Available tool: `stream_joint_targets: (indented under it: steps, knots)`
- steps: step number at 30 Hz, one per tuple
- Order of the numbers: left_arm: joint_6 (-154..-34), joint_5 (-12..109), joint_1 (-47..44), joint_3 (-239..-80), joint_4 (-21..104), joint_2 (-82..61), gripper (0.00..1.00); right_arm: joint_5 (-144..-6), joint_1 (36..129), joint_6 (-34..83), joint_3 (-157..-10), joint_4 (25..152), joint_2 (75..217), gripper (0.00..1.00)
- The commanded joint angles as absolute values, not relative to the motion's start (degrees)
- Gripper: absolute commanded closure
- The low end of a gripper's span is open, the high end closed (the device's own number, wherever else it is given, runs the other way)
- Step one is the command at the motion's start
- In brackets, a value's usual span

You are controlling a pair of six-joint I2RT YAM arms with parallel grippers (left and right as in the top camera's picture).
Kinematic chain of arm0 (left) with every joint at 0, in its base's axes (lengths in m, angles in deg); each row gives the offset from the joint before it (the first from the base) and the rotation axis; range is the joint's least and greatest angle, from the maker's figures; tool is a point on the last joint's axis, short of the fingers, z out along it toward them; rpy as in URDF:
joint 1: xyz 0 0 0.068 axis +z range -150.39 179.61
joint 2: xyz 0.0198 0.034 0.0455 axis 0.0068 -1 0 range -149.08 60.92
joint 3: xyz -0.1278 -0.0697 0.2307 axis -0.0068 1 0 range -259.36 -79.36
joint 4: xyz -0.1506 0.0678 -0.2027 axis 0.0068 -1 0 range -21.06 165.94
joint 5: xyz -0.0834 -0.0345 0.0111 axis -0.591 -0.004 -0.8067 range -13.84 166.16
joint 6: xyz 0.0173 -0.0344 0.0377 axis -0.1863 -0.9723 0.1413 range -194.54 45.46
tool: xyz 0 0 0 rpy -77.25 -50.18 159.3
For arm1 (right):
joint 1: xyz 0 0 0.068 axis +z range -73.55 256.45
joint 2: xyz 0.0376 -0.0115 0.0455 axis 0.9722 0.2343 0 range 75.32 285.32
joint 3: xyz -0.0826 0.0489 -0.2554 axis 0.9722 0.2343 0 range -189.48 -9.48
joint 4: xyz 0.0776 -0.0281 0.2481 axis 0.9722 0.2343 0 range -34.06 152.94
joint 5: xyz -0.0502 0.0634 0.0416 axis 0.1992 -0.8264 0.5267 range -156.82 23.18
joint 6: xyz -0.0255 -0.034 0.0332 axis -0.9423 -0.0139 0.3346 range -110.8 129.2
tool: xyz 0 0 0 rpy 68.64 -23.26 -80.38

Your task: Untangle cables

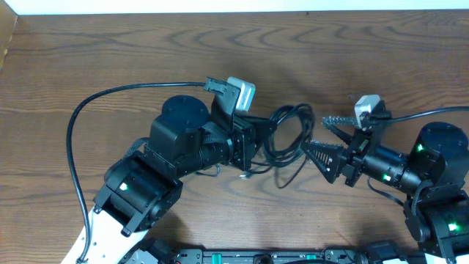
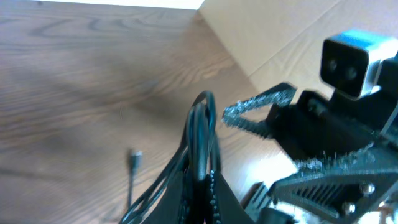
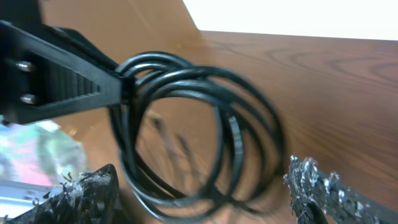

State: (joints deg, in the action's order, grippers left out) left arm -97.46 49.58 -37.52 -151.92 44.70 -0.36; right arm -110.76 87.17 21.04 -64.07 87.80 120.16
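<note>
The cables look blurry up close. In the left wrist view, their lower part runs off the bottom edge.

Overhead looks straight down on the counter. Wrist cameras look closely past the left gripper and right gripper, facing each other, sharing the cables between.

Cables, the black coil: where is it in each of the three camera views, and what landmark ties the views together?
Overhead: the cables are at centre, between the left gripper and the right gripper.
Left wrist: the cables are at bottom centre, a loop standing on edge.
Right wrist: the cables are at centre, as wide round loops.
Shared landmark: the left gripper, pinching the coil's edge.
</note>
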Motion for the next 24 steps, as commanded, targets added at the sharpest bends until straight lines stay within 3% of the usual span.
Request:
stream_joint_targets:
  steps: [1,13,21,24]
  knots:
    - [-89.09,50.3,-37.28,-153.84,43.39,0.39,0.92,-106.96,87.01,12.84,-64.11,89.15,119.83,0.17]
    - [-80.11,40.51,-37.34,-153.84,40.77,0.37,0.93,-106.04,87.04,-12.21,-64.11,89.18,119.83,0.14]
    - [-80.08,37.51,-37.38,-153.84,40.85,0.37,0.93,-112.62,87.04,-15.13,-64.11,84.24,119.83,0.12]
    - [-80.11,35.02,-37.45,-153.84,42.32,0.37,0.92,-115.4,87.04,-15.11,-64.14,83.17,119.83,0.2]
